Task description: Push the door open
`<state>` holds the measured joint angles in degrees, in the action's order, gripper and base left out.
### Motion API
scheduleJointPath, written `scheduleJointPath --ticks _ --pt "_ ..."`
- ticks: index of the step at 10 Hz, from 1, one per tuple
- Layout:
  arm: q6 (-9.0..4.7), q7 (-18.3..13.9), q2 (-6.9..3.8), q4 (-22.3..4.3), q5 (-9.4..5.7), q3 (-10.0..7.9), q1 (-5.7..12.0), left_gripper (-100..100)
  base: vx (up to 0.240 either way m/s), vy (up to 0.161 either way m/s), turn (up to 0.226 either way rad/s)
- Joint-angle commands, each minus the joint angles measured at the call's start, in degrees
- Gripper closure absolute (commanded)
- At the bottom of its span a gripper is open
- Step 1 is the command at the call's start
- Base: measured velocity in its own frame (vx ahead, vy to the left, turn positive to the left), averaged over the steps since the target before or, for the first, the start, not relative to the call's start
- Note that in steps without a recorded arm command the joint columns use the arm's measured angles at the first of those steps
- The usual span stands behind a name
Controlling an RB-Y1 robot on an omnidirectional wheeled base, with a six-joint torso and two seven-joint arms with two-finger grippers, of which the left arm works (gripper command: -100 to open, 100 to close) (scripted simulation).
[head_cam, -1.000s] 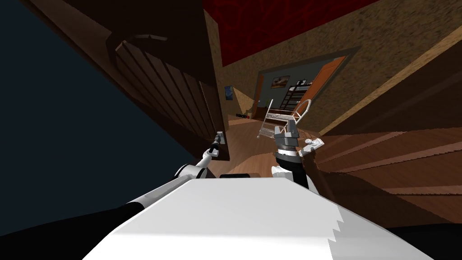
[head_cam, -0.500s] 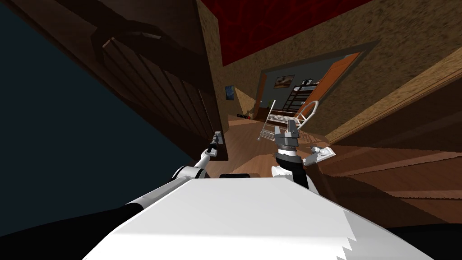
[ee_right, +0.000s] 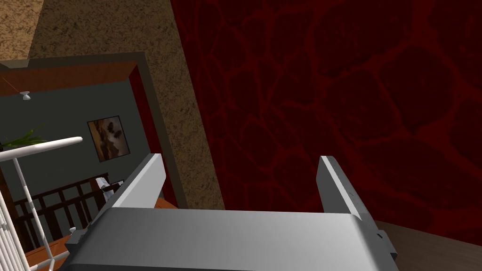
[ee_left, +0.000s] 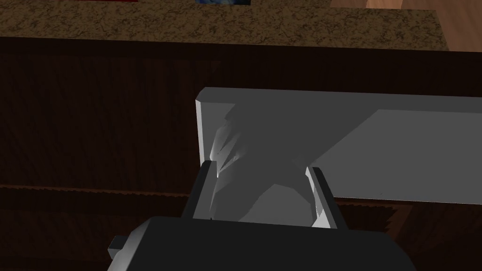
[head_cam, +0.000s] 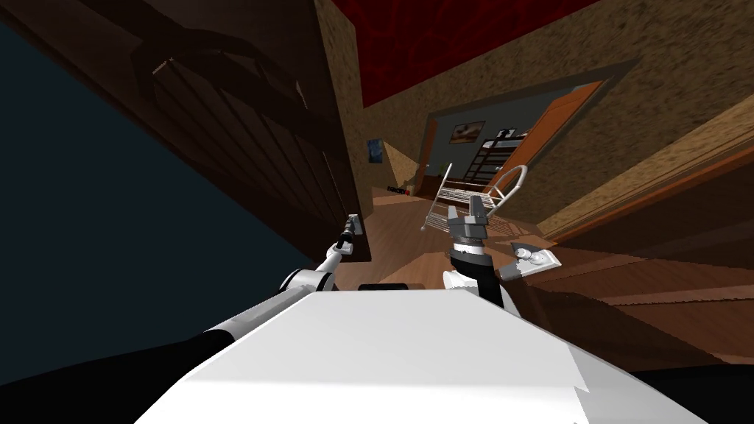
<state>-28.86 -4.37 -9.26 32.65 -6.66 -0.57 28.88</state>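
My left pincer (ee_left: 260,165) is clamped on a grey door handle (ee_left: 254,134): its two fingers (ee_left: 203,188) press the handle's sides just where it widens toward me. The handle stands out from a long grey plate (ee_left: 386,155) fixed flat on the dark brown door (ee_left: 94,117). In the head view this door is a tall panelled leaf on my left, and my left arm reaches to its near edge, beside a strip of speckled tan wall.

My right pincer (ee_right: 241,160) is raised in front of my chest with its blades well apart and nothing between them. Just to its right, a pale lever handle (head_cam: 534,259) sits on another brown panelled door (head_cam: 663,265).

Between the two doors a wooden floor (head_cam: 401,221) runs ahead to a white wire rack (head_cam: 460,193). Past the rack, a grey-framed doorway (head_cam: 515,110) stands open with an orange door (head_cam: 563,121) swung aside. A framed picture (head_cam: 468,132) hangs on the grey wall inside. A small blue picture (head_cam: 374,151) hangs on the tan wall to the doorway's left.
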Motion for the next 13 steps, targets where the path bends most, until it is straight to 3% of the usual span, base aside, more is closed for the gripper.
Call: scheduleJointPath --ticks 1,7,8,13 --pt "-0.64 0.5 -0.71 -0.7 -0.44 -1.29 0.22 100 0.098 -0.099 0.056" --pt "-0.53 1.3 -1.72 -0.9 -1.35 -3.69 0.06 100 0.145 -0.125 0.061" --pt "0.10 1.4 -1.42 -0.1 -1.25 -3.51 -0.63 100 0.073 -0.035 0.027" --pt "-0.26 2.6 -2.81 -0.6 -2.38 -6.51 -0.85 100 0.186 -0.090 0.059"
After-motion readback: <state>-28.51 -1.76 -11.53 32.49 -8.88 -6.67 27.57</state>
